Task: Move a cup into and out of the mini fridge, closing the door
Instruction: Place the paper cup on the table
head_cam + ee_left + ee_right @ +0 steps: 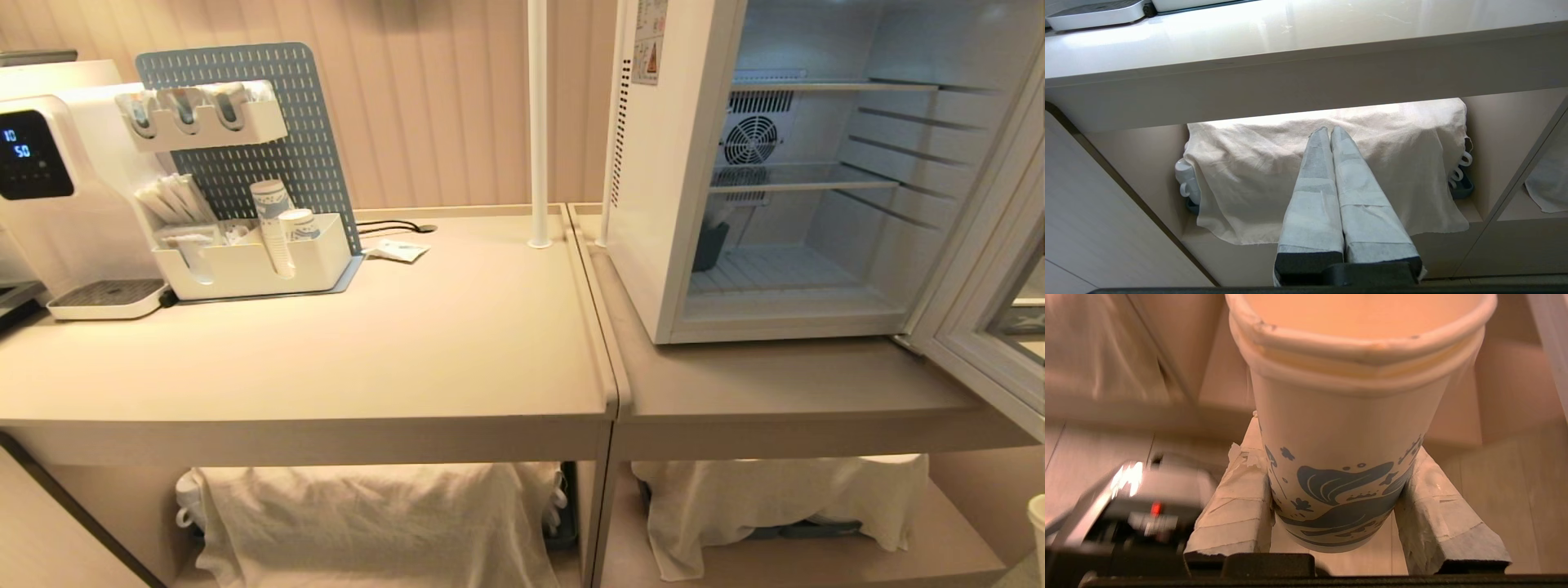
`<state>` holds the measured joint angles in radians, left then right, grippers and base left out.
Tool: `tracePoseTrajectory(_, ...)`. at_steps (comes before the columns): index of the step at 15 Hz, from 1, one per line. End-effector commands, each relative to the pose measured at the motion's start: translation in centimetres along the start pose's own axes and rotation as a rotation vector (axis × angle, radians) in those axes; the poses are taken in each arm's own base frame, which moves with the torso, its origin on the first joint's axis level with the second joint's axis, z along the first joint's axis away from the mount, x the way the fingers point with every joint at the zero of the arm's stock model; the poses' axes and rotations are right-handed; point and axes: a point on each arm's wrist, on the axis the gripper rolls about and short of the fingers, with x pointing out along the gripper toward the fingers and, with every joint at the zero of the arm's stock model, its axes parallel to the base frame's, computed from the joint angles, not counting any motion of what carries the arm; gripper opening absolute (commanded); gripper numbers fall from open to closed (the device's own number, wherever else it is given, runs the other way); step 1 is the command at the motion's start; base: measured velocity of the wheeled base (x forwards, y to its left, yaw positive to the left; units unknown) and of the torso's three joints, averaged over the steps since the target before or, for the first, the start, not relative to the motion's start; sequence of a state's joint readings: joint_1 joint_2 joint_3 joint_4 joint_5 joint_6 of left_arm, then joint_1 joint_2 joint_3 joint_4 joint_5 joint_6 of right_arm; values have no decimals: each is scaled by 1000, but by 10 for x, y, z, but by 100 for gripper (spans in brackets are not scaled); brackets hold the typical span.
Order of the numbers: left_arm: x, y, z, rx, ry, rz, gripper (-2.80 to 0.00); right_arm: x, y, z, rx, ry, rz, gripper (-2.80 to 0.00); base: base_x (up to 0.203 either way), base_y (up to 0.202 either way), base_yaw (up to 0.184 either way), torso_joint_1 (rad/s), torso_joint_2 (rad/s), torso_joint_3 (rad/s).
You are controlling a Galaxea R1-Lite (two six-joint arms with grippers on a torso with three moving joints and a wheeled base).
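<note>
The cup [1343, 416], white paper with a blue swirling print and a doubled rim, stands upright between the taped fingers [1237, 506] of my right gripper [1339, 435], which is shut on its lower part. This gripper is low, with floor and a cabinet front behind it, and does not show in the head view. The mini fridge [661, 204] stands on the right counter with its white inside in sight. Its door [980, 327] is swung open at the far right. My left gripper [1329, 130] is shut and empty, parked below the counter edge facing a cloth.
A water dispenser [49, 180] and a pegboard organiser [245, 253] holding stacked cups [273, 220] stand at the back left of the counter [408, 351]. A white pole [537, 122] rises beside the fridge. Cloth-covered items [367, 523] fill the shelves below. A dark object [709, 245] sits inside the fridge.
</note>
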<state>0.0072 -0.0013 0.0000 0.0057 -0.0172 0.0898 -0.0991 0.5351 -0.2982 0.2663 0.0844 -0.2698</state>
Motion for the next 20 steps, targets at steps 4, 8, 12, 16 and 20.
tracePoseTrajectory(4,0,0,0,1,2,1,-280,2,13,-43,-6,-289,-44,-280,0,0,0,0,0,0)
tracePoseTrajectory(8,0,0,0,1,1,1,-280,2,14,-45,-33,-406,19,-280,0,0,0,0,0,0)
tracePoseTrajectory(12,0,0,0,-4,0,1,-280,-3,13,-58,8,-426,-107,-280,0,0,0,0,0,0)
tracePoseTrajectory(16,0,0,0,-7,0,2,-280,-10,16,-69,115,-542,-70,-280,0,0,0,0,0,0)
tracePoseTrajectory(20,0,0,0,-14,0,2,-280,-8,16,-71,132,-505,-57,-280,0,0,0,0,0,0)
